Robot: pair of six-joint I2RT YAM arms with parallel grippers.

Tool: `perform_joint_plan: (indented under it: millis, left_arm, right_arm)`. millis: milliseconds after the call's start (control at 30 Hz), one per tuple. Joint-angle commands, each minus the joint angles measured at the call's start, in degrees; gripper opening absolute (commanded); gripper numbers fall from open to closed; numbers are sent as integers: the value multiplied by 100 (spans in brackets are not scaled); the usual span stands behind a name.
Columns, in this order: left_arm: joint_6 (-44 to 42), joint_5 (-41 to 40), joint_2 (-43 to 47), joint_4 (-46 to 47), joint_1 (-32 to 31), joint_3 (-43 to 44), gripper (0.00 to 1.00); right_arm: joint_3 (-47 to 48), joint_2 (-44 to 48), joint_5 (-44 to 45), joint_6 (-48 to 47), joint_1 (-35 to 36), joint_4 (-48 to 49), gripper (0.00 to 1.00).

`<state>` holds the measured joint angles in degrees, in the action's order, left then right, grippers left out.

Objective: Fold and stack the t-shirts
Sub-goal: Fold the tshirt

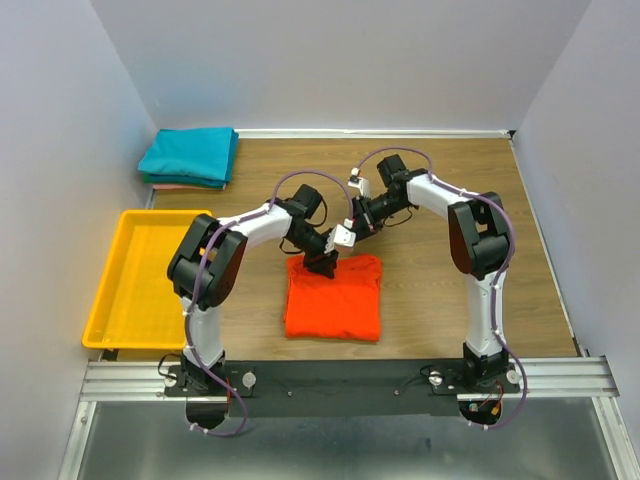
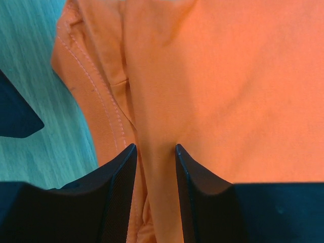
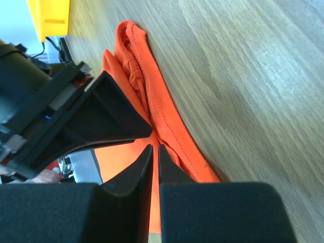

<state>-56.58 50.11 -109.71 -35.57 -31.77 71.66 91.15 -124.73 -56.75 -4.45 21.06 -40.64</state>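
The orange-red t-shirt (image 1: 333,297) lies folded into a rectangle on the table in front of the arms. My left gripper (image 1: 322,264) is down on its far edge. In the left wrist view the left gripper (image 2: 156,147) is closing on a raised ridge of the shirt's cloth (image 2: 228,86) beside a stitched hem. My right gripper (image 1: 345,240) hovers just behind it. In the right wrist view the right gripper (image 3: 152,147) is shut, its tips at the shirt's hem (image 3: 167,116), close to the left gripper's finger (image 3: 106,116). The teal t-shirt (image 1: 188,154) lies folded on the pale pink one (image 1: 170,186) at the back left.
A yellow plastic tray (image 1: 105,300) sits along the left edge of the wooden table (image 1: 450,300), and shows again as the tray (image 3: 50,12) in the right wrist view. White walls close in the back and both sides. The metal rail (image 1: 340,375) holds the arm bases.
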Motion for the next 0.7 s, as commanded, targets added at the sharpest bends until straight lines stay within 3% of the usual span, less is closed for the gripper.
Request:
perform_joint_plan:
  millis: [0,233,667]
  left_arm:
    - [-230,52,-217,-283,-66,173,39]
    - [-293,140,-130,-354,-101,156,0]
    - [-152,-273,934,85,-268,-240,0]
  right_arm:
    - [-89,-131,-222,76,47,144,14]
    - [-1,-219,-415,93,100,162,14]
    - [-221,-728,-952,-65,399,180,14]
